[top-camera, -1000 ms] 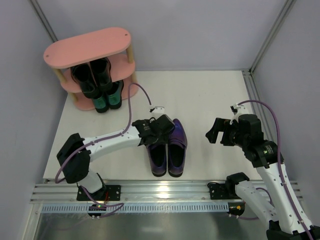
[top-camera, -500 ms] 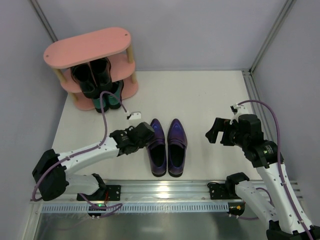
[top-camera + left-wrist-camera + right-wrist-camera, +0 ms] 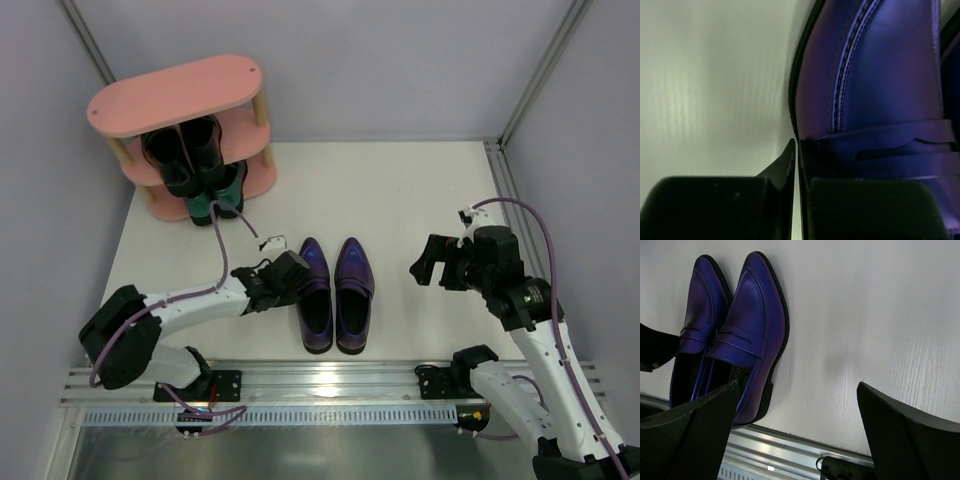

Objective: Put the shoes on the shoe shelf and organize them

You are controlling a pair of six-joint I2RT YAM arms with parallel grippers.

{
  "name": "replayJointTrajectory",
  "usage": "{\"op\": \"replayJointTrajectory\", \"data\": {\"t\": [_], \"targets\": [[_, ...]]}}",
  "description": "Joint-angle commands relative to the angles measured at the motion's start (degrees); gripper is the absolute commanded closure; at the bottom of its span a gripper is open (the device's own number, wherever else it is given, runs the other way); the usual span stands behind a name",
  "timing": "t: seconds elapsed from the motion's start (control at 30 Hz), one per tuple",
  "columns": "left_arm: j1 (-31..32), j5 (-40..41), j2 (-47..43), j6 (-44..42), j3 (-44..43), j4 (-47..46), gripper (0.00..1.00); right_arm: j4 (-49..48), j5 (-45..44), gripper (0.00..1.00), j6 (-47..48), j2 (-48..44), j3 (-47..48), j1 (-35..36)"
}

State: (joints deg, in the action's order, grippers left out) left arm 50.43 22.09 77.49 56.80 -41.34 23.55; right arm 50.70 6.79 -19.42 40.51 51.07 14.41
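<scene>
Saw left gripper point(image 3: 288, 274) drawn back off toes of purple shoes point(image 3: 336, 292), then nudged against outer flank of left one. Jaws nearly together at sole edge in wrist view; could not tell whether pinched on it or merely closed beside. Found right gripper point(image 3: 430, 262) spread wide, parked well apart. Purple shoes lay on table point(image 3: 420, 190); black pair point(image 3: 185, 150), teal pair point(image 3: 222, 192) already on shoe shelf point(image 3: 175, 95). Judged last pickup beginning.

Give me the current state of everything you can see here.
Shoe shelf: upright, top board bare.
Purple shoes: on table, side by side.
Black shoes: middle tier.
Teal shoes: bottom tier.
Left gripper: against purple shoe, grip unclear.
Right gripper: open, empty.
</scene>
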Motion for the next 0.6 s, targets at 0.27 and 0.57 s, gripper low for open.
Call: {"op": "replayJointTrajectory", "data": {"t": [0.27,0.57], "targets": [[0.0,-8.0,6.8,1.1,-5.6,-10.5,1.0,-1.4,-0.4,0.0,-0.1,0.0,0.1,0.2],[0.1,6.0,-1.3,0.0,-11.5,5.1,0.54,-2.8,0.4,0.0,-0.4,-0.2,-0.4,0.3]]}}
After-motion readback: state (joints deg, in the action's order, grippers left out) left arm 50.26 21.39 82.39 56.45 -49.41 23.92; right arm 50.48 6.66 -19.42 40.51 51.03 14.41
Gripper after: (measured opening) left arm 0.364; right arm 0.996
